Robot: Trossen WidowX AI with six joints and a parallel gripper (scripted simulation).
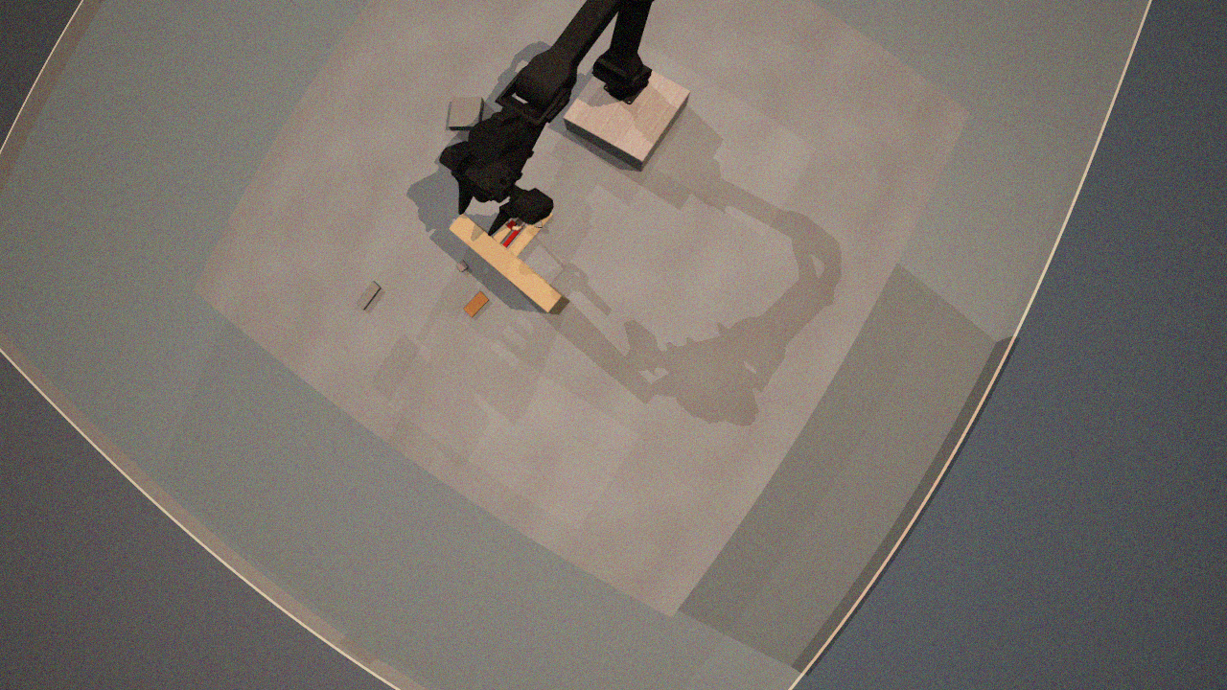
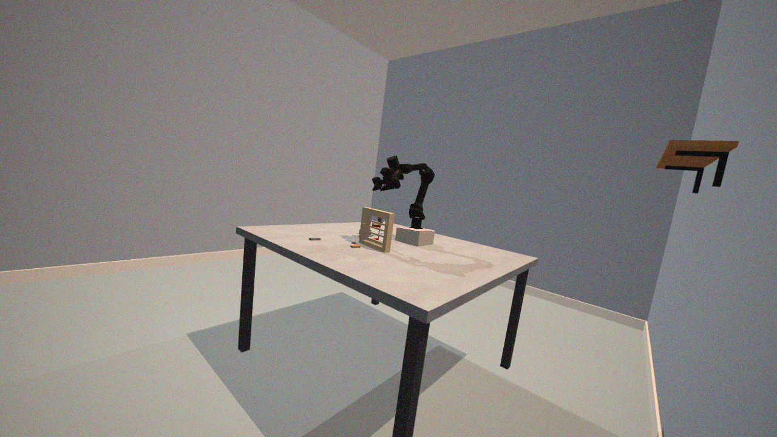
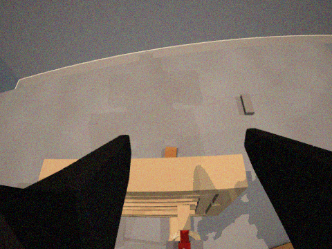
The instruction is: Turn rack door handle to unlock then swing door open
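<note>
Gripping the red handle [image 1: 511, 234] [image 3: 184, 236] around its upright middle looks best; it will probably feel stiff. The gripper [image 1: 476, 224] [image 2: 377, 189] [image 3: 189, 140] stands well open, holding nothing.

Yeah, no luck on this one: can't make out any text, labels, brands, numbers or signs in any of the three views. If there's lettering somewhere, it's too small or grainy to read, sorry folks.

Tan frame [image 1: 507, 264] [image 2: 388, 233] [image 3: 187, 173] upright on tbl w/ slatted door [image 3: 152, 205], angle unclear, & red handle [image 1: 511, 234] [image 3: 184, 236] on arm's side.
</note>
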